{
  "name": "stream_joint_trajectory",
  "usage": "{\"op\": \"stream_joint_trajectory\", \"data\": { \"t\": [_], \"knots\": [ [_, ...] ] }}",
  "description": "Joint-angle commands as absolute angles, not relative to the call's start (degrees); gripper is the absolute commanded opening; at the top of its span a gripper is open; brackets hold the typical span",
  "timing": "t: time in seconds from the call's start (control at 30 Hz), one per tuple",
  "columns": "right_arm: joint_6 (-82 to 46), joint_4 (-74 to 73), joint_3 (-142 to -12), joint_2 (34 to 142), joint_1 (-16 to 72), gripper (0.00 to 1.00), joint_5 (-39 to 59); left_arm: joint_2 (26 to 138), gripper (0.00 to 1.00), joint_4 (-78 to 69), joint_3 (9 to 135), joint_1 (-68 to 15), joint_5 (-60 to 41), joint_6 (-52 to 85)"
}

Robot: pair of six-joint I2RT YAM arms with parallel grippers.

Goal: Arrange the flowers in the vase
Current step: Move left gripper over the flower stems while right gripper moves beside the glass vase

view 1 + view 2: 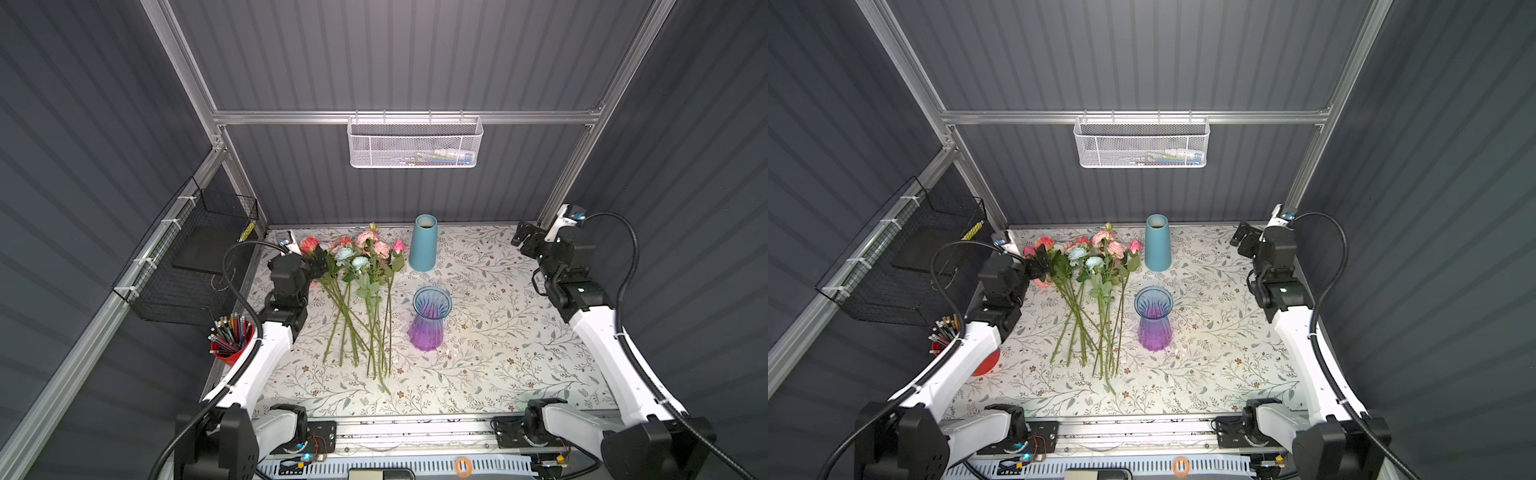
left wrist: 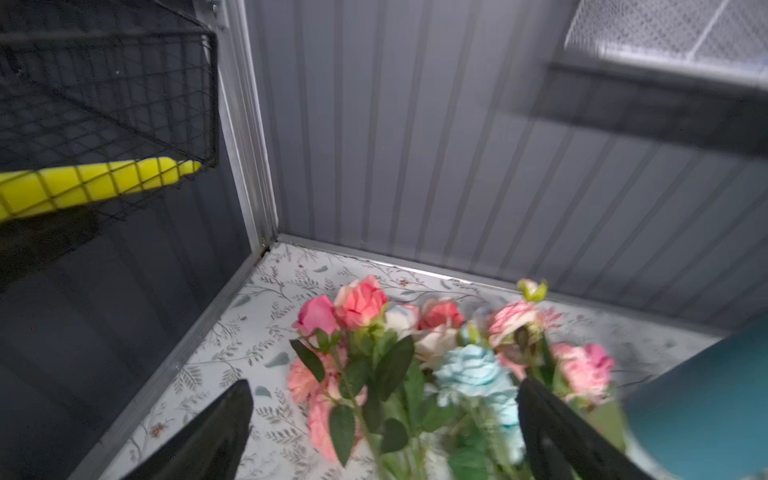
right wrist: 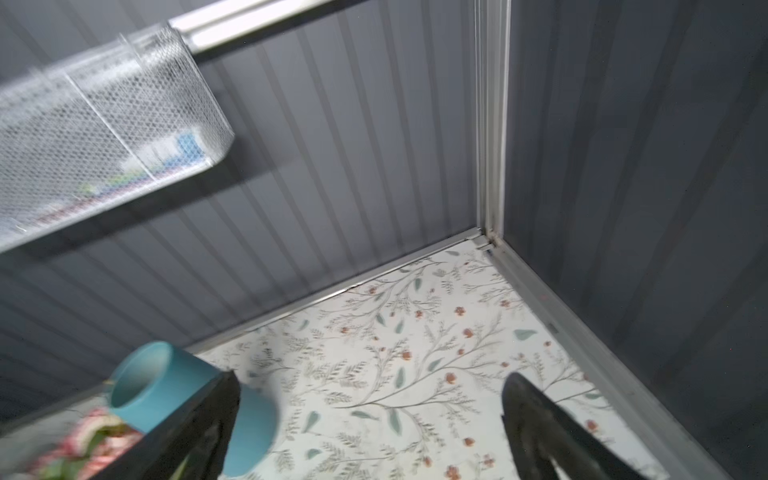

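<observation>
The left gripper [image 2: 384,386], jaws wide apart and empty, reaches over the blooms of the pink, coral, white and pale-blue long-stemmed artificial flowers [image 1: 357,266], which lie bunched on the leaf-patterned white tabletop [image 1: 498,332] (stems toward the robot). The right gripper [image 1: 524,239], equally wide and empty, hangs near the far right corner. Right of the flowers stand a ribbed purple-blue glass vase [image 1: 430,320] and a teal tapered vase [image 1: 423,243]; ribbed grey walls [image 1: 415,62] enclose all

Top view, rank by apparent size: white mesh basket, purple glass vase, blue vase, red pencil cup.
1. white mesh basket
2. purple glass vase
3. blue vase: slimmer, but farther back, so true size is unsure
Unranked: red pencil cup, partly hidden behind the left arm.
</observation>
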State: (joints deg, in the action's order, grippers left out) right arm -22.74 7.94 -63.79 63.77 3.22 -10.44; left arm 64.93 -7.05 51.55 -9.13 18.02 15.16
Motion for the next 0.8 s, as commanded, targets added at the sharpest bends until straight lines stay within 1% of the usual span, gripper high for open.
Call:
{"op": "stream_joint_trajectory", "data": {
  "t": [0.0, 0.03, 0.07, 0.1, 0.13, 0.17, 0.2, 0.27, 0.3, 0.33, 0.4, 0.47, 0.5, 0.53, 0.6, 0.67, 0.77],
  "knots": [
    [-34.54, 23.72, -61.01, 62.69, 0.99, 0.98, 3.63, 62.12, 1.0, 20.25, 60.48, -8.96, 14.41, 32.12],
    [-33.75, 24.48, -61.08, 62.74, 1.17, 0.86, 5.99, 61.17, 1.0, 19.67, 60.0, -8.96, 11.37, 30.64],
    [-33.59, 25.75, -61.45, 62.8, 1.78, 0.75, 6.59, 60.09, 1.0, 19.86, 58.43, -8.96, 10.85, 33.99],
    [-33.62, 27.51, -61.92, 62.95, 2.63, 0.67, 6.19, 59.51, 0.99, 19.88, 57.06, -8.88, 11.35, 36.94],
    [-33.5, 30.14, -62.98, 63.25, 3.97, 0.58, 5.08, 59.11, 0.99, 20.06, 56.13, -8.79, 9.63, 36.57],
    [-32.94, 32.72, -64.19, 63.46, 5.72, 0.53, 4.11, 59.11, 0.92, 20.16, 55.62, -8.79, 6.26, 35.35],
    [-31.95, 34.55, -64.78, 63.67, 7.66, 0.52, 3.11, 59.49, 0.85, 20.69, 55.77, -8.83, 3.58, 33.99],
    [-29.47, 38.11, -65.64, 63.67, 11.86, 0.49, 1.93, 61.19, 0.6, 22.84, 56.73, -8.94, -1.68, 31.08],
    [-29.06, 39.31, -65.51, 63.48, 13.3, 0.49, 1.09, 62.43, 0.48, 24.3, 57.61, -9.09, -2.6, 30.63],
    [-28.95, 40.18, -64.91, 63.25, 14.48, 0.49, 0.54, 64.24, 0.38, 26.05, 58.75, -9.7, -3.02, 30.38],
    [-29.06, 40.68, -63.33, 62.43, 15.58, 0.49, 0.48, 68.02, 0.34, 28.75, 61.26, -13.28, -2.02, 28.6],
    [-29.2, 40.6, -61.81, 61.89, 16.12, 0.49, 1.21, 72.26, 0.3, 32.05, 64.27, -18.99, 1.46, 27.59],
    [-29.24, 40.61, -61.17, 61.69, 16.47, 0.49, 1.13, 74.55, 0.21, 32.39, 65.24, -21.63, 1.13, 27.54],
    [-29.14, 40.45, -60.6, 61.55, 16.82, 0.49, 1.06, 76.82, 0.15, 31.97, 65.6, -23.77, -0.06, 27.26],
    [-28.83, 39.74, -59.54, 61.35, 17.22, 0.5, 1.23, 81.5, 0.12, 32.64, 67.01, -27.51, -0.05, 27.1],
    [-28.86, 39.39, -58.86, 61.35, 17.62, 0.5, 1.39, 86.04, 0.12, 32.69, 68.34, -30.93, 0.55, 27.54],
    [-29.18, 38.9, -58.12, 61.05, 17.82, 0.49, 1.24, 92.29, 0.14, 32.84, 70.94, -33.88, -0.35, 27.21]
  ]
}}
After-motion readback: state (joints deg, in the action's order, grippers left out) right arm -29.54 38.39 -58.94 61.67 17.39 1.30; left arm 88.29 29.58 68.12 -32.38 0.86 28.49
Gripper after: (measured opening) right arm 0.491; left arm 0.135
